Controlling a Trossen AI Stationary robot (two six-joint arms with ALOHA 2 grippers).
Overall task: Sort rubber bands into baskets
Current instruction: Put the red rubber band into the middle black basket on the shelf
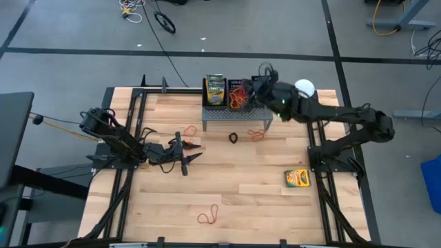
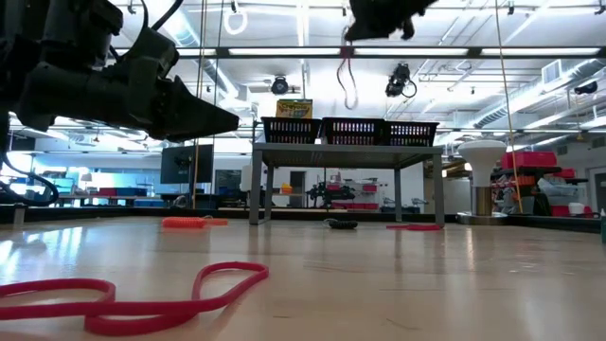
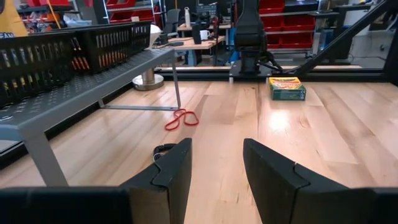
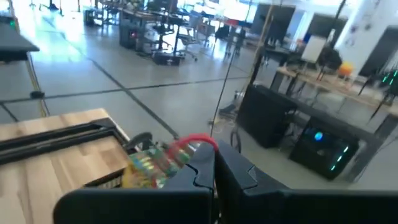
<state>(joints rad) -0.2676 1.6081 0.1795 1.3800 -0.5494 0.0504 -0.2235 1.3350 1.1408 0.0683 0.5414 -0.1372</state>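
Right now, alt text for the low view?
The right hand hangs high above three black mesh baskets on a grey metal stand, a red rubber band dangling from it. Nearer, a red rubber band loop lies on the wooden table.

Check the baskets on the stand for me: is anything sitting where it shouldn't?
Yes. The leftmost basket holds several crayon boxes standing upright, not rubber bands. The middle basket holds a tangle of orange bands. The right gripper hangs above them, shut on a red band. Another crayon box lies flat on the table.
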